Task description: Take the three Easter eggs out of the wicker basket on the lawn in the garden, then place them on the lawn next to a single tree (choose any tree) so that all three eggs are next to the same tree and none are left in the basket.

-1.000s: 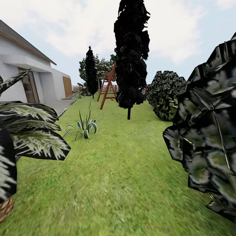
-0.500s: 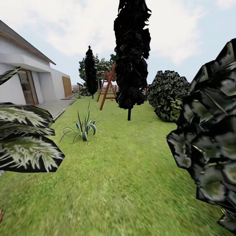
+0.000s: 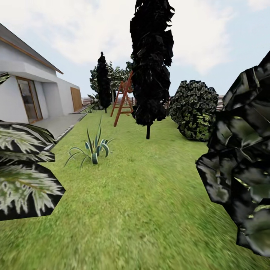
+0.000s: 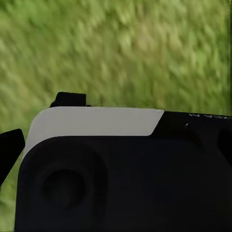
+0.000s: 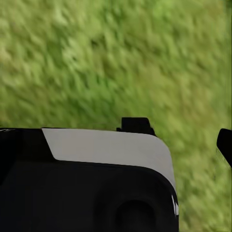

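Rolling forward, lawn [image 3: 142,210] nearer, left palm fronds [image 3: 22,180] sliding lower.

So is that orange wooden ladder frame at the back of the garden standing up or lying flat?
Standing. The orange wooden ladder frame rises upright from the green lawn, its legs splayed in an A shape.

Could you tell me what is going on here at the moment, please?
The robot appears to be on its way across the lawn of a garden, with nothing in hand. Ahead stand a narrow dark cypress-like tree, a spiky plant, a rounded bush, a wooden ladder frame and a white house. Both wrist views look down on grass past the robot's own dark body. No eggs or basket are in sight, so the task's handling has yet to show.
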Motion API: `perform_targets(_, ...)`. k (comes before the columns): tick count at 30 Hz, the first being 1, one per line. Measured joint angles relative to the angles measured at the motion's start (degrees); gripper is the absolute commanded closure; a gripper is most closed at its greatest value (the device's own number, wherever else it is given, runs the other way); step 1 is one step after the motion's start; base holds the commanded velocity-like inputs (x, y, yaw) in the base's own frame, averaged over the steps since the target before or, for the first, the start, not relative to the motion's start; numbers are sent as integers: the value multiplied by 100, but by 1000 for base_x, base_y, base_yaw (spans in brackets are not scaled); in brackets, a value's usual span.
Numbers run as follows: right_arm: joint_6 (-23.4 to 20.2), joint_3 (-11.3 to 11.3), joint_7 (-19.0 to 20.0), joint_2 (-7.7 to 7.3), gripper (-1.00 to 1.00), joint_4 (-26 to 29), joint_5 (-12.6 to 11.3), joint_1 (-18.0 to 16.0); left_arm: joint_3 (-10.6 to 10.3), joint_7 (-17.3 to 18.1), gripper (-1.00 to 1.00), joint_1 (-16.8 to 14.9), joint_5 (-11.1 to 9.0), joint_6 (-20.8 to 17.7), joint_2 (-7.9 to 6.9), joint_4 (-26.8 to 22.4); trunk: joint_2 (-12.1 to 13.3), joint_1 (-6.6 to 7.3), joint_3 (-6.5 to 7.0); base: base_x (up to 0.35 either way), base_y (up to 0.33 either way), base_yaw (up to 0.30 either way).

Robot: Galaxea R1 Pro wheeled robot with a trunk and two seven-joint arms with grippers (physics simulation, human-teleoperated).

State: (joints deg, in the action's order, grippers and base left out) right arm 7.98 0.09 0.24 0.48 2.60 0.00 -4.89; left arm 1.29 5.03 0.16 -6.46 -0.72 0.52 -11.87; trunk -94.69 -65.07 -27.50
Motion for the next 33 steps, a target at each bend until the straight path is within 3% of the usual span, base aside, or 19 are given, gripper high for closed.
perform_targets(13, 0, 0, 0, 1, -100, 0, 0, 0, 0, -5, -100, 0, -1, 3, 0, 0, 0, -1, 0, 275, -152, 0)
perform_targets(33, 0, 0, 0, -2, -100, 0, 0, 0, 0, -2, -100, 0, 0, 2, 0, 0, 0, 0, 0, 323, -4, 0)
